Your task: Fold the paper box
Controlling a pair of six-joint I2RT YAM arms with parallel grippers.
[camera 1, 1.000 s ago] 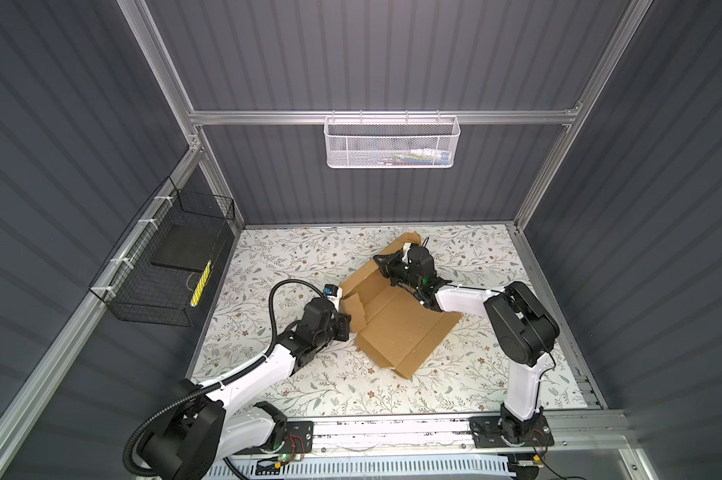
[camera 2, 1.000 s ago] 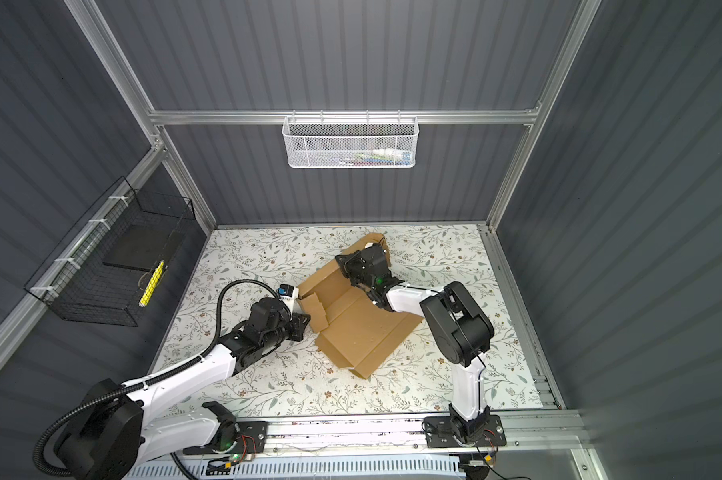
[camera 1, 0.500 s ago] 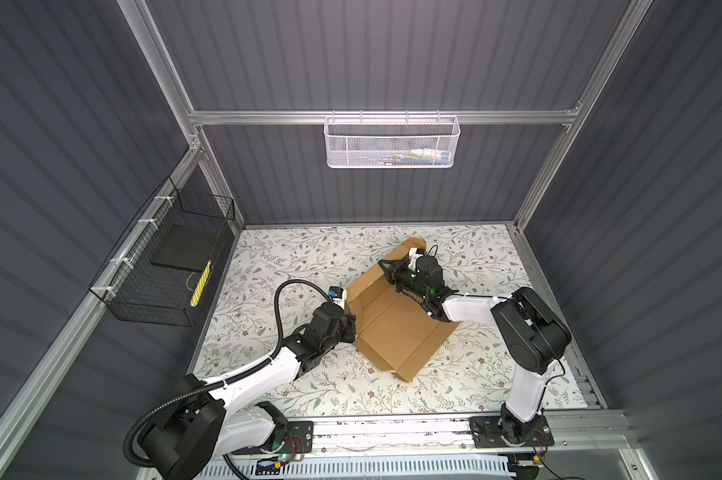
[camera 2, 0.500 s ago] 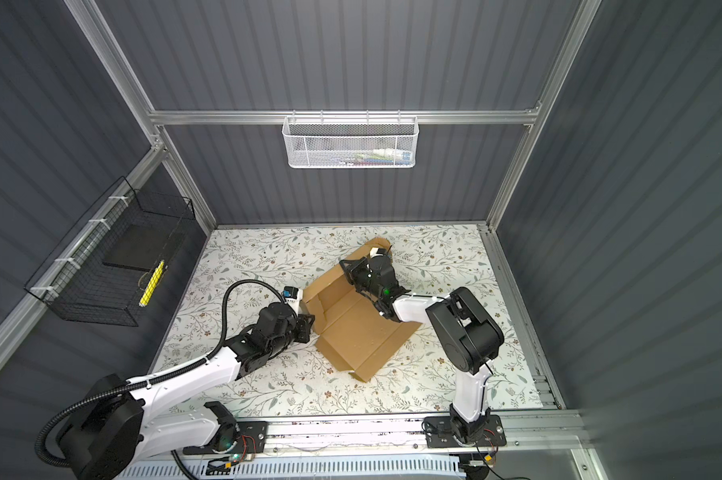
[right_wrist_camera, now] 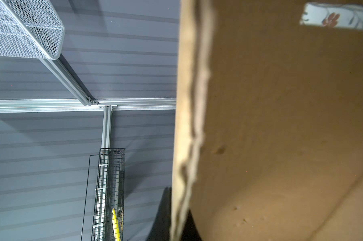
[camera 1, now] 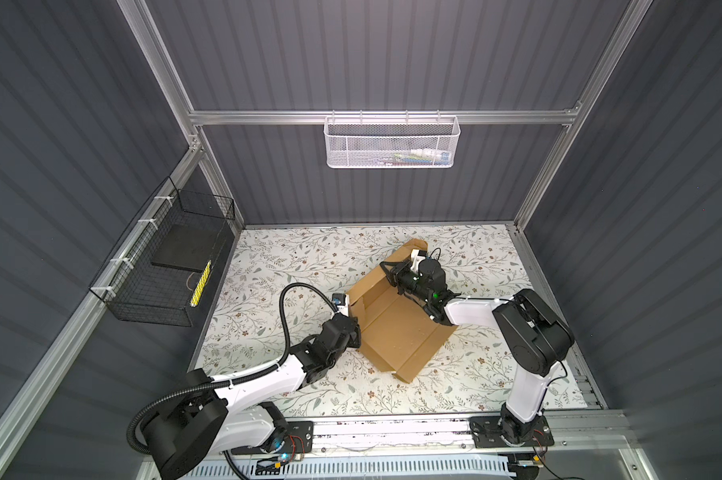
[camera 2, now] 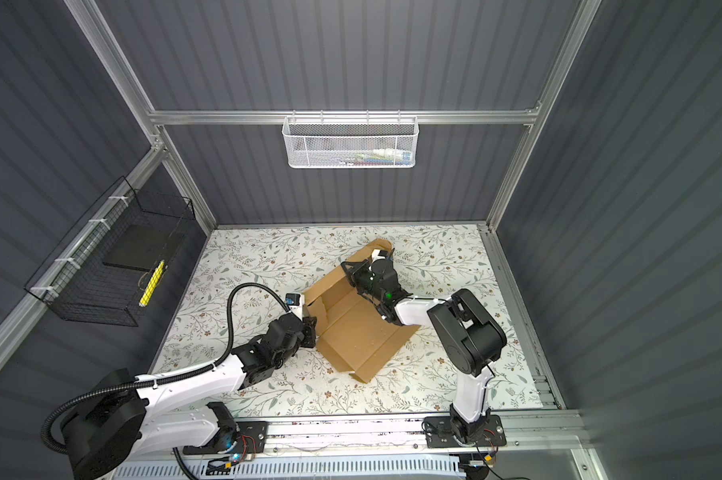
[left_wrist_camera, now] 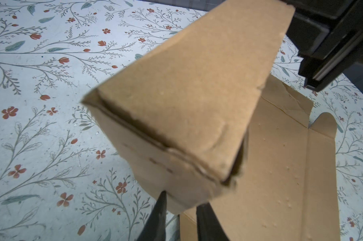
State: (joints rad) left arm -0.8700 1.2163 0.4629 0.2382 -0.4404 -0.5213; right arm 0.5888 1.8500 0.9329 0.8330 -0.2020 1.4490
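The paper box [camera 1: 396, 332] [camera 2: 359, 328] is brown cardboard, half folded, in the middle of the floral table. Its base lies flat, its left and rear walls stand up, and the near flap lies open. My left gripper [camera 1: 354, 328] [camera 2: 311, 328] is at the left wall. In the left wrist view its dark fingers [left_wrist_camera: 161, 208] straddle that wall's doubled lower corner [left_wrist_camera: 182, 194], not yet shut on it. My right gripper [camera 1: 389, 272] [camera 2: 349, 270] is shut on the top of the rear wall. The right wrist view shows that wall's ragged edge [right_wrist_camera: 186, 167] running between the jaws.
A white mesh basket [camera 1: 392, 143] hangs on the back wall. On the left wall is a black wire basket [camera 1: 168, 257] with a dark pad and a yellow item. An aluminium rail [camera 1: 392, 428] carrying both arm bases runs along the front edge.
My left gripper has barely moved, and the left wall still stands up. My right gripper has shifted slightly with the rear wall in its jaws.
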